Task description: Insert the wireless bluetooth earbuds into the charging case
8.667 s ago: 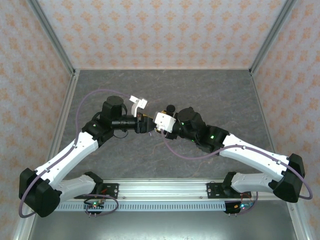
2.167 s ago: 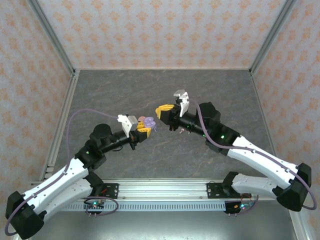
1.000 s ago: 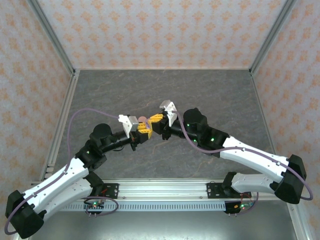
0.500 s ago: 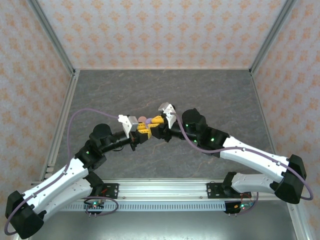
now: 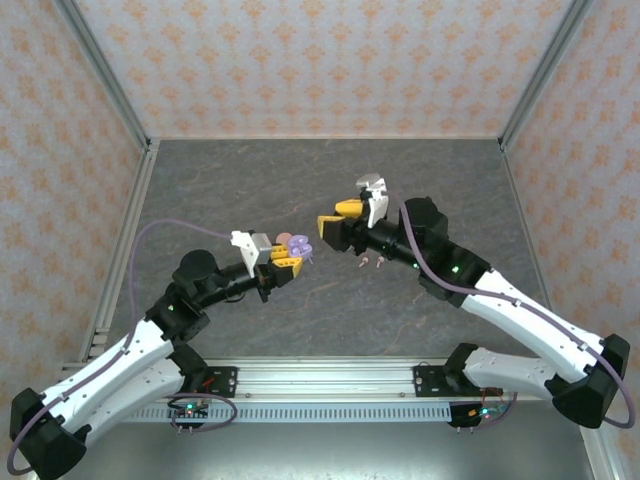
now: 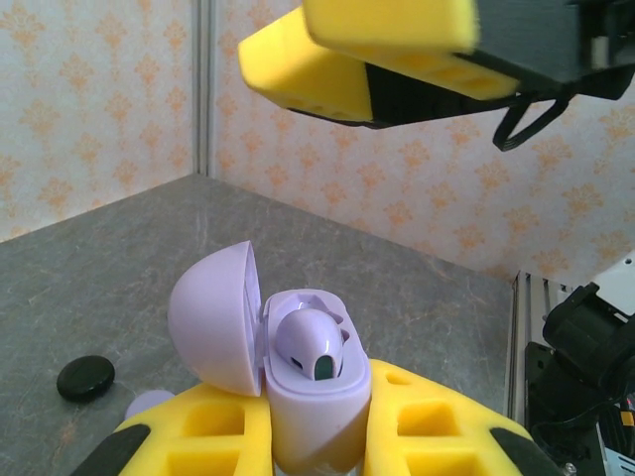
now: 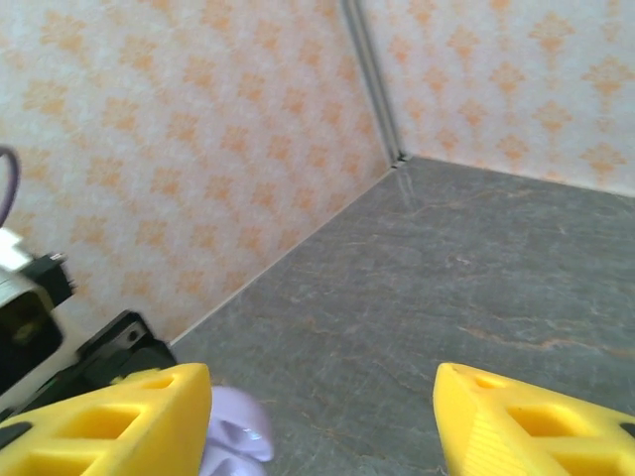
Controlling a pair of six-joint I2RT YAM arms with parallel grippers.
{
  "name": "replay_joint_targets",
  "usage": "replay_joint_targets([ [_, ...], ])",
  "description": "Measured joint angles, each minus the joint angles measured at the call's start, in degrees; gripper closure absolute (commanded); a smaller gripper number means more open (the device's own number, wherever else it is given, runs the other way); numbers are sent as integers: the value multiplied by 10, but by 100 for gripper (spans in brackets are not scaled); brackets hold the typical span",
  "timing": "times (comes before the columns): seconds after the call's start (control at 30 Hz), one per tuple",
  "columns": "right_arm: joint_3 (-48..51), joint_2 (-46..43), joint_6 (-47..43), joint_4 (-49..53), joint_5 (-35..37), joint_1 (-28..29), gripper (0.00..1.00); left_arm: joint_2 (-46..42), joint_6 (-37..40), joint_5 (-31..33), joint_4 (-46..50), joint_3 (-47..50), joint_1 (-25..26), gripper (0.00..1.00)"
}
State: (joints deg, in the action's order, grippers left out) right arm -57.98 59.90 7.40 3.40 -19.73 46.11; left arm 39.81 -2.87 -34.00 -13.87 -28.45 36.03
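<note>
Your left gripper (image 5: 286,262) grips the open charging case (image 6: 314,402) with one lilac earbud (image 6: 310,345) tucked in, your right gripper (image 5: 338,219) at its 2 o'clock hangs wide and empty, and pink buds (image 5: 372,263) at 3 o'clock wait.

Lilac charging case (image 6: 316,416), black disc (image 6: 84,378), grey marbled table (image 6: 109,248), orange-patterned walls (image 6: 99,89).

The open lilac plastic charging case (image 6: 316,409) sits between the left fingers (image 6: 429,421), its lid (image 6: 213,317) to the left, one lilac stemmed earbud (image 6: 310,347) inside. Two tiny pale earbuds (image 5: 365,262) lie on the grey surface (image 5: 300,180) to its right.
</note>
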Motion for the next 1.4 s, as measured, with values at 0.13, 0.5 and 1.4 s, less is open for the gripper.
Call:
replay_joint_targets([
  [0.13, -20, 53, 36, 47, 15, -35, 47, -17, 8, 2, 8, 0, 0, 100],
  [0.5, -139, 360, 78, 202, 37, -46, 55, -83, 28, 12, 39, 9, 0, 100],
  [1.4, -312, 618, 63, 277, 34, -23, 72, -97, 45, 15, 70, 13, 3, 100],
])
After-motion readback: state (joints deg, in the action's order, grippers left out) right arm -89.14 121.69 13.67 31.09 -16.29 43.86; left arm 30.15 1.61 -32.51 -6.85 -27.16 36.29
